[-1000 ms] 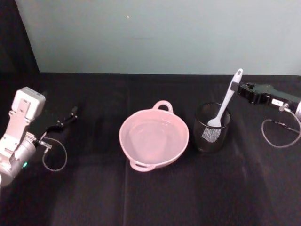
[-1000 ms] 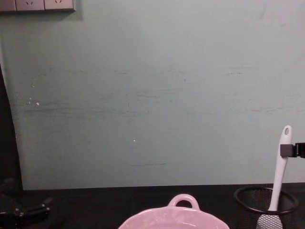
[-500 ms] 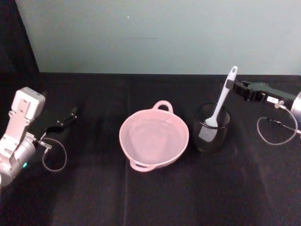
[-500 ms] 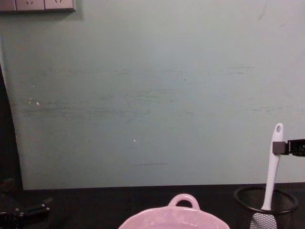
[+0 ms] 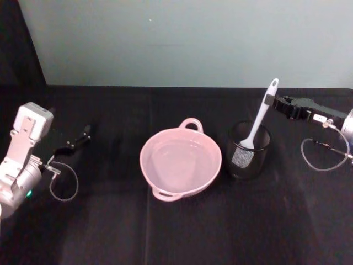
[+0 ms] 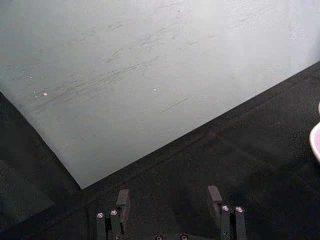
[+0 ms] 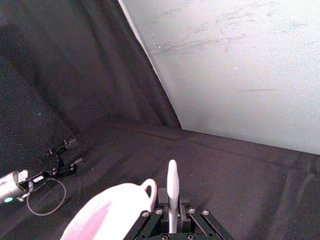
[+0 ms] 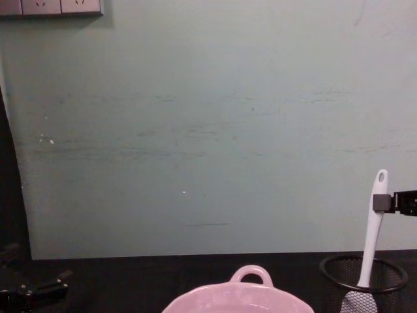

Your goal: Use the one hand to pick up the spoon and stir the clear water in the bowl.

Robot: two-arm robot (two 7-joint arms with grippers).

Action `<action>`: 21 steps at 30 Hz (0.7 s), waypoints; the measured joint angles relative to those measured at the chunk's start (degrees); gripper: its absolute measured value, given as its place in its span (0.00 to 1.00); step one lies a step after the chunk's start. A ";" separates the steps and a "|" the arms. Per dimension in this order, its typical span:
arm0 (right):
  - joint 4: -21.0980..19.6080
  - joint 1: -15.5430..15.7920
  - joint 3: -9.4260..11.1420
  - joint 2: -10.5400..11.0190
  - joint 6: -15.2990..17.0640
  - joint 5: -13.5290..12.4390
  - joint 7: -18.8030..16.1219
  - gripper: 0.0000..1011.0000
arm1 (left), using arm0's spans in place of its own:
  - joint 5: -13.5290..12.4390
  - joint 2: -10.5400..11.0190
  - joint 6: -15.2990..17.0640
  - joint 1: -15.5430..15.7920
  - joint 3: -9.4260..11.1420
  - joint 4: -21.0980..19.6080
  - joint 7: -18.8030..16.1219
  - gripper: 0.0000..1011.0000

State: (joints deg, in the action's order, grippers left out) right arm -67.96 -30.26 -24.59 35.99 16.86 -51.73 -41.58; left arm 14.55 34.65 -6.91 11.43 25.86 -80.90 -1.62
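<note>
The white spoon [image 5: 258, 117] stands tilted in a black mesh cup [image 5: 247, 161], blade down inside it. My right gripper [image 5: 269, 100] reaches in from the right and is shut on the spoon's handle just below its holed end; the chest view shows the same grip [image 8: 380, 203] on the spoon [image 8: 373, 238]. In the right wrist view the handle [image 7: 172, 186] rises between the fingers [image 7: 162, 196]. The pink bowl [image 5: 143, 161] sits at the table's middle, left of the cup, with clear water [image 5: 179, 164] in it. My left gripper [image 5: 81, 135] rests open at the far left.
Black cloth covers the table, with a pale green wall behind. The mesh cup [image 8: 339, 285] stands close to the bowl's [image 8: 251, 274] right side. A cable loop [image 5: 63, 185] lies by the left arm, another loop [image 5: 322, 157] under the right wrist.
My right gripper has shifted left with the spoon's handle, standing the spoon a little more upright in the cup. The left arm has not moved.
</note>
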 joint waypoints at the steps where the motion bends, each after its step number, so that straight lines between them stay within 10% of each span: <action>1: 0.13 -0.07 -0.10 0.00 0.04 -0.13 0.00 0.12 | 0.00 0.00 0.00 0.00 0.00 0.00 0.00 1.00; 21: 1.34 -0.90 -1.26 -0.05 0.53 -1.67 -0.11 0.12 | 0.00 0.00 0.00 0.00 0.00 0.00 0.00 1.00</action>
State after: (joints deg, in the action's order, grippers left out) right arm -66.62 -31.15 -25.84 35.94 17.39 -53.40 -41.69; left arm 14.55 34.65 -6.91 11.43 25.86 -80.90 -1.62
